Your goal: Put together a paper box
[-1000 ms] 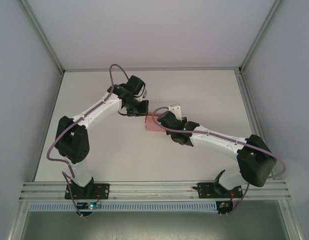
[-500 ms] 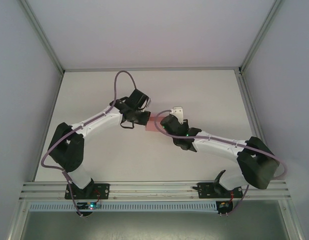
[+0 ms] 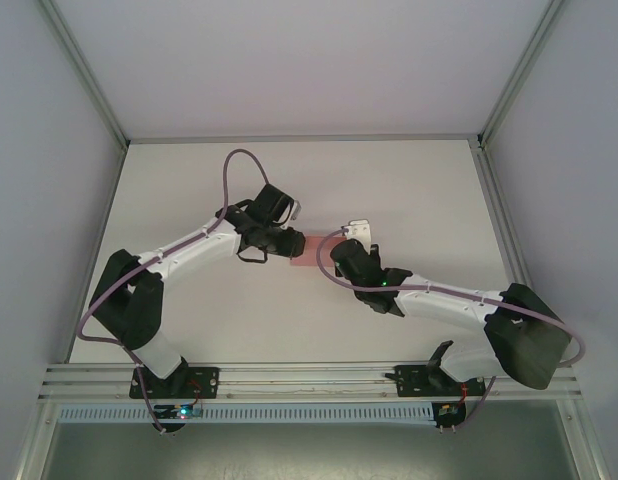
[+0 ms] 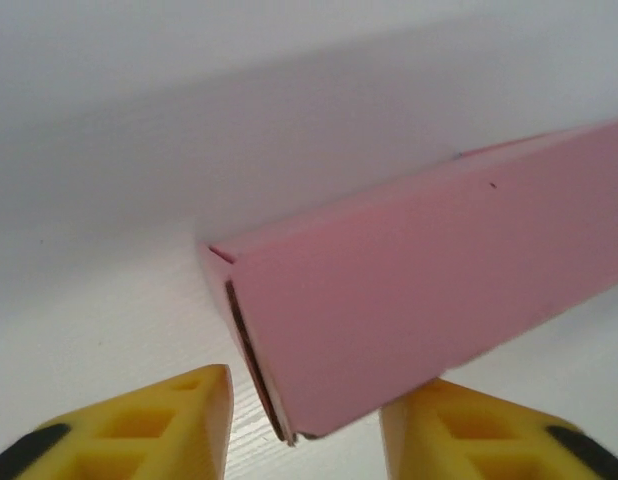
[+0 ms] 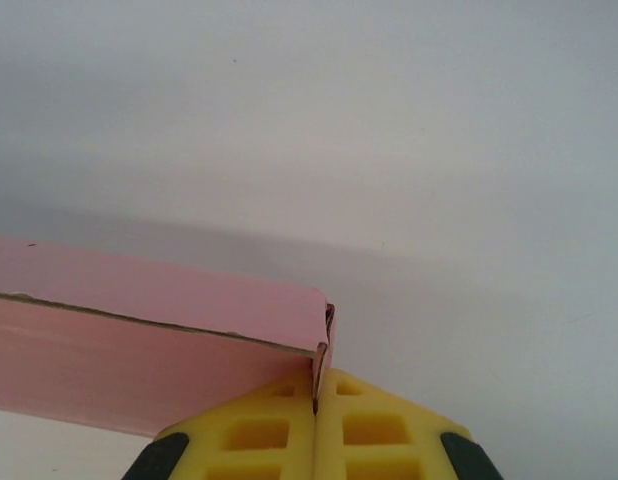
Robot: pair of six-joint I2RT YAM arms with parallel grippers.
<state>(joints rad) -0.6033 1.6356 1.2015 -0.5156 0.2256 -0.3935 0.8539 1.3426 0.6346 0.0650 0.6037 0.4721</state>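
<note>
The paper box (image 3: 311, 248) is a small pink card box held between the two grippers at the middle of the table. In the left wrist view one end of the paper box (image 4: 419, 290) lies between the yellow fingers (image 4: 179, 420) of my left gripper (image 4: 309, 430). The jaws stand apart, with a gap on the left side. My left gripper (image 3: 286, 243) is at the box's left end. My right gripper (image 5: 317, 400) is shut on a thin card edge at the corner of the paper box (image 5: 139, 350). From above, my right gripper (image 3: 339, 252) is at the box's right end.
The white table (image 3: 409, 190) stretches free behind and to both sides of the arms. Enclosure walls with metal posts bound it left, right and behind. A metal rail (image 3: 309, 378) with the arm bases runs along the near edge.
My left gripper has opened around the box end after being shut. Both wrists have shifted slightly and the box now lies lower and flatter between them. The right gripper has stayed shut.
</note>
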